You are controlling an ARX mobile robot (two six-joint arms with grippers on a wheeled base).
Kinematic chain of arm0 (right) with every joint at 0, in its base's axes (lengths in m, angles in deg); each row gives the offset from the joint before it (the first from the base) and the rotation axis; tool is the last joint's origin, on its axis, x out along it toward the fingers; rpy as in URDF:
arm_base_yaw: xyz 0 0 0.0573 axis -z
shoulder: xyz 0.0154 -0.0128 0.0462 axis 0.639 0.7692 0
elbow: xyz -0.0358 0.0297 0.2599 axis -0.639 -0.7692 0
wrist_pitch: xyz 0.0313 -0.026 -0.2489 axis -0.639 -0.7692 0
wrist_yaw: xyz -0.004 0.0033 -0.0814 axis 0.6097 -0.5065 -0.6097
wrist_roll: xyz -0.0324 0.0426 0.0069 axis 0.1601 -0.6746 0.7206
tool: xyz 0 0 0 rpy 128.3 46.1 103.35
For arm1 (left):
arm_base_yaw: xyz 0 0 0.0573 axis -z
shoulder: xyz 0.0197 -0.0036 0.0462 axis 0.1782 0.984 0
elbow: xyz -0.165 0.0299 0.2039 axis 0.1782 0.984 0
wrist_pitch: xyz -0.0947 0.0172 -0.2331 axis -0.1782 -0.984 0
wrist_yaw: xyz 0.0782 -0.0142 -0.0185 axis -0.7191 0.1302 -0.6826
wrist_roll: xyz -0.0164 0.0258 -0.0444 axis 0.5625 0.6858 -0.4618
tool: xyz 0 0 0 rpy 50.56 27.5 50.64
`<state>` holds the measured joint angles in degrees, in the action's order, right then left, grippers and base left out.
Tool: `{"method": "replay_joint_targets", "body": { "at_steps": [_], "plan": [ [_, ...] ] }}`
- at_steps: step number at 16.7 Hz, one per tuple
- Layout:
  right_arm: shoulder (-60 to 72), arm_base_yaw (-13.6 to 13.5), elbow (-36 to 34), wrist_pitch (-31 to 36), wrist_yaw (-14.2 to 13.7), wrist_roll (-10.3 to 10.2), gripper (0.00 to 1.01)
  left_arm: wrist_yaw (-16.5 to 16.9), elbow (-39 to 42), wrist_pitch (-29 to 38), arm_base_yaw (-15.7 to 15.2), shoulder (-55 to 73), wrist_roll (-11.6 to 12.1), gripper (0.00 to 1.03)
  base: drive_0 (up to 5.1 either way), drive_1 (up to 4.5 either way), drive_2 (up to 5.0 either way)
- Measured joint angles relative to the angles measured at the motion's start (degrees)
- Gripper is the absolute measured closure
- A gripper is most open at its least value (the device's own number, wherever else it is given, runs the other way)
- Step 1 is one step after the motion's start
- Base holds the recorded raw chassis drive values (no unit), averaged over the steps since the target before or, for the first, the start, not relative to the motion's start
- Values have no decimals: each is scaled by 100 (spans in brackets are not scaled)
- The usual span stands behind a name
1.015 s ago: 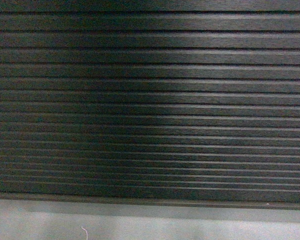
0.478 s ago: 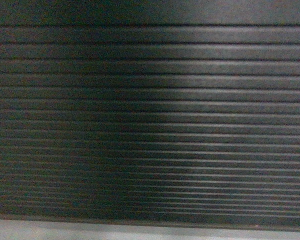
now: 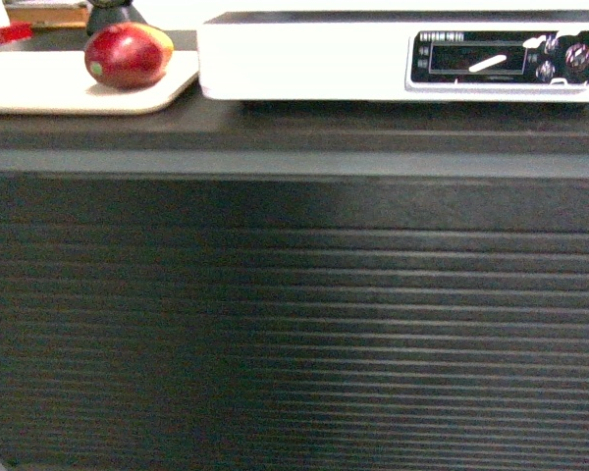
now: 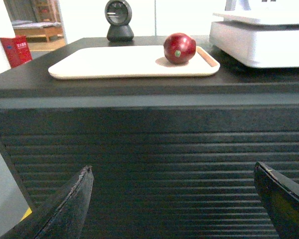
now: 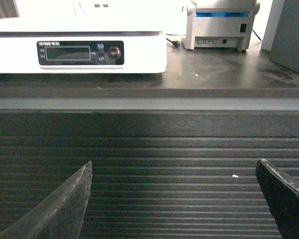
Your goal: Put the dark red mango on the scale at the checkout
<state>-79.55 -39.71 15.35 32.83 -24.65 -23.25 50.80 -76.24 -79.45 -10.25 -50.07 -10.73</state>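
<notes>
Both my pincers, left pincer (image 4: 172, 199) and right pincer (image 5: 172, 199), hang wide apart and empty, below the counter (image 4: 139, 89) edge. The dark red mango (image 4: 179, 48) lies above and ahead of my left pincer, so I should raise it first, then close gently around the middle of the fruit.

mangoes: one dark red mango (image 3: 128, 55)
trays: one beige tray (image 4: 114, 62)
scales: one white scale (image 3: 373, 54)
counters: one black checkout (image 3: 294, 294)
printers: one receipt printer (image 5: 222, 25)
round black stands: one (image 4: 119, 20)
grippers: left gripper (image 4: 174, 199), right gripper (image 5: 174, 199)
</notes>
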Motion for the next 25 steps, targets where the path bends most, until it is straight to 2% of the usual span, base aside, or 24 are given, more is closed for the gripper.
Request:
{"method": "replay_joint_targets", "body": {
  "at_steps": [25],
  "plan": [
    [0, 0, 0, 4, 2, 4, 3, 0, -2, 2, 0, 0, -2, 5, 0, 0, 0]
  ]
}}
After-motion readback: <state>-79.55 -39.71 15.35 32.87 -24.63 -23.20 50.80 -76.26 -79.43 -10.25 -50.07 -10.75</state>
